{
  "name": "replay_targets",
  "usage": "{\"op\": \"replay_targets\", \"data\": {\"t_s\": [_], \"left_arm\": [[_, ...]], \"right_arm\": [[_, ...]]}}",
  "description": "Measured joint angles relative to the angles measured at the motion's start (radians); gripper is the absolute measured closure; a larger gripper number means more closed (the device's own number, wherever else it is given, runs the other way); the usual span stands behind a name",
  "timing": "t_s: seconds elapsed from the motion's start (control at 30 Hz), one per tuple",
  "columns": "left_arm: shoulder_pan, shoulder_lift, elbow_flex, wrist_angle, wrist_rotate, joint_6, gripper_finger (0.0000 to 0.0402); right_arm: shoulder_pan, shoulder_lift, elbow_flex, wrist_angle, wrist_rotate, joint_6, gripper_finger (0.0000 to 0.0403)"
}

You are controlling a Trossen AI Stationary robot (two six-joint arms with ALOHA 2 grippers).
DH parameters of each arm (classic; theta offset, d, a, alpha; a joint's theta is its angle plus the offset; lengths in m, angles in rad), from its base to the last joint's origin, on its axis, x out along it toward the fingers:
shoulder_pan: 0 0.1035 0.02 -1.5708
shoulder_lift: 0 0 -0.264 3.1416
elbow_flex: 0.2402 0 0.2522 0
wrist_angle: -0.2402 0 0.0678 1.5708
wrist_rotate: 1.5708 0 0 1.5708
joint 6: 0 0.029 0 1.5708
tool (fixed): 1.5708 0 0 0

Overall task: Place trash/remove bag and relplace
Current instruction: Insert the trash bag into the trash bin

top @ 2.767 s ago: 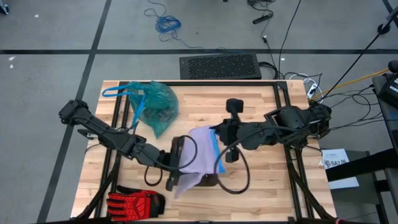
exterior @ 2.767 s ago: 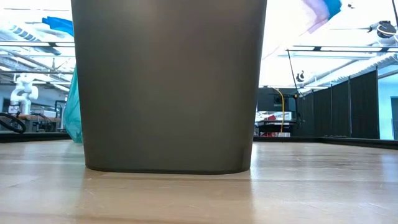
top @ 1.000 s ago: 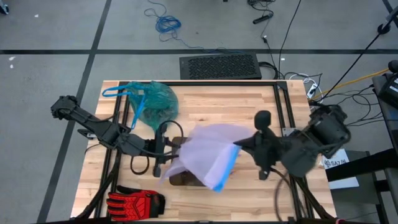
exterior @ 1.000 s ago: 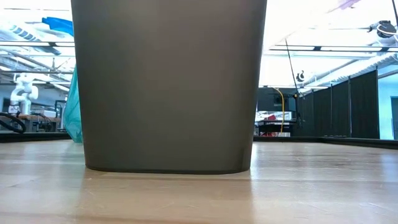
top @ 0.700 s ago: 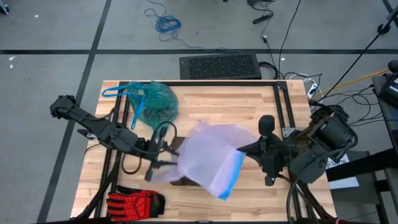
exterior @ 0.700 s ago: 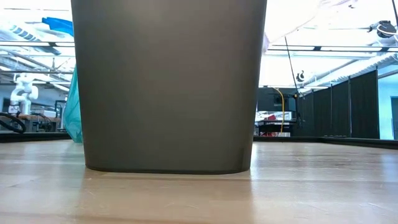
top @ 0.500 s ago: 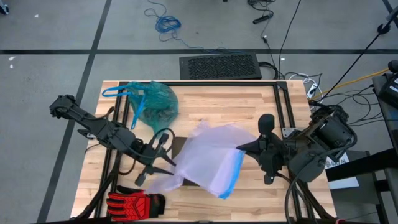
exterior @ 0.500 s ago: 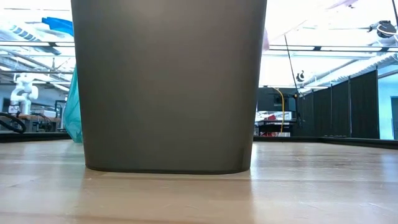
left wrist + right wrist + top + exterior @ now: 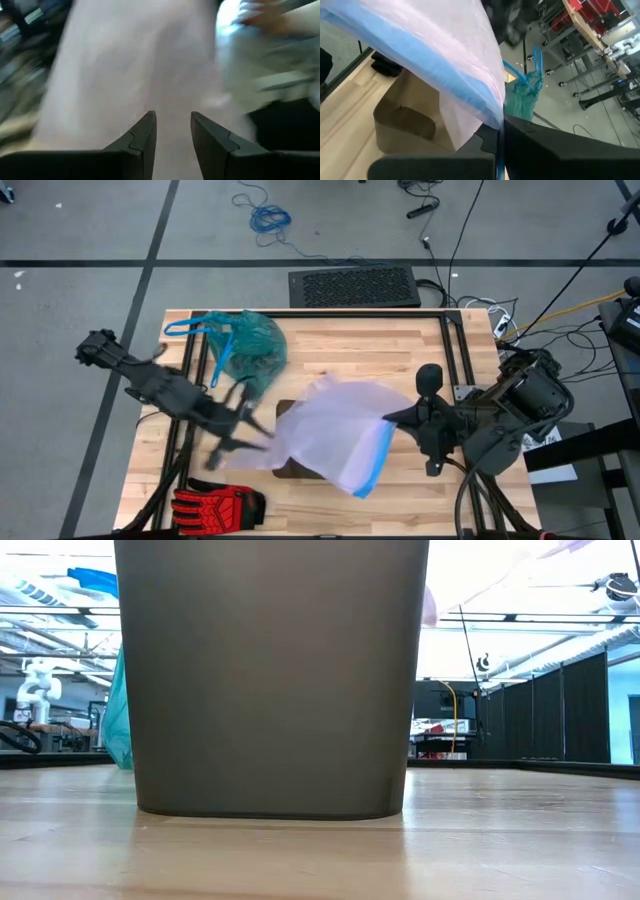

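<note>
The bag (image 9: 245,345) is a thin, translucent teal-green liner with blue drawstring loops. It lies crumpled in a heap on the tabletop (image 9: 400,345), at the far left corner in the high view, with one blue loop trailing toward the table edge. In the right wrist view the bag (image 9: 522,97) shows as a bunched green mass with a blue loop standing above it. In the low view only a teal sliver (image 9: 116,720) shows beside the bin's left wall. No gripper touches it.

A pale lilac bag (image 9: 335,435) with a blue rim is spread in the air over the dark bin (image 9: 270,675), which stands upright near the middle of the tabletop and is almost wholly covered in the high view.

The right gripper (image 9: 392,420) is at the blue-rimmed edge of the lilac bag, on the bin's right side. In the right wrist view the jaws are clenched on that rim, with the film (image 9: 445,60) fanning out from between them.

The left gripper (image 9: 255,438) is at the lilac bag's left edge and is blurred in the high view. In the left wrist view its jaws stand slightly parted, with a narrow gap and nothing gripped between the fingers (image 9: 142,137); lilac film fills the space just beyond them.

A red-and-black glove (image 9: 215,505) lies at the near left corner of the tabletop.
</note>
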Motion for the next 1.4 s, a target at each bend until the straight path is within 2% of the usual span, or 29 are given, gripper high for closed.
{"op": "replay_targets", "data": {"t_s": [0.07, 0.1, 0.27, 0.37, 0.43, 0.5, 0.6, 0.7, 0.83, 1.17, 1.4], "left_arm": [[-0.016, -0.031, 0.0, 0.024, 0.095, 0.04, 0.0283], [-0.025, -0.044, 0.0, 0.027, 0.111, 0.052, 0.0283], [-0.066, -0.093, 0.001, -0.001, 0.117, 0.056, 0.0283], [-0.082, -0.084, 0.001, -0.102, 0.114, 0.004, 0.0283], [-0.084, -0.056, 0.001, -0.179, 0.06, -0.073, 0.0283], [-0.083, -0.014, 0.001, -0.247, -0.07, -0.14, 0.0283], [-0.074, 0.064, 0.0, -0.276, -0.166, -0.15, 0.0283], [-0.056, 0.137, -0.001, -0.166, -0.158, -0.085, 0.0283], [-0.012, 0.216, 0.002, 0.015, -0.077, -0.008, 0.0283], [0.106, 0.325, 0.0, 0.192, -0.057, -0.02, 0.0283], [0.142, 0.401, 0.0, 0.199, -0.058, -0.089, 0.0309]], "right_arm": [[0.0, 0.0, 0.0, -0.017, 0.0, 0.019, 0.0403], [0.0, 0.0, 0.0, -0.02, 0.0, 0.025, 0.0403], [0.0, 0.0, 0.0, -0.027, 0.0, 0.033, 0.0403], [0.0, 0.0, 0.0, -0.027, 0.0, 0.033, 0.0403], [0.0, 0.0, 0.0, -0.027, -0.001, 0.033, 0.0403], [0.0, 0.0, 0.0, -0.027, -0.001, 0.036, 0.0403], [0.0, 0.0, 0.0, -0.027, -0.001, 0.036, 0.0403], [-0.005, 0.0, 0.0, -0.026, -0.002, 0.031, 0.0403], [-0.006, 0.0, -0.001, -0.019, -0.002, 0.023, 0.0403], [-0.012, 0.0, -0.001, 0.014, -0.006, -0.04, 0.0403], [-0.05, 0.0, -0.001, 0.028, -0.06, -0.046, 0.0403]]}}
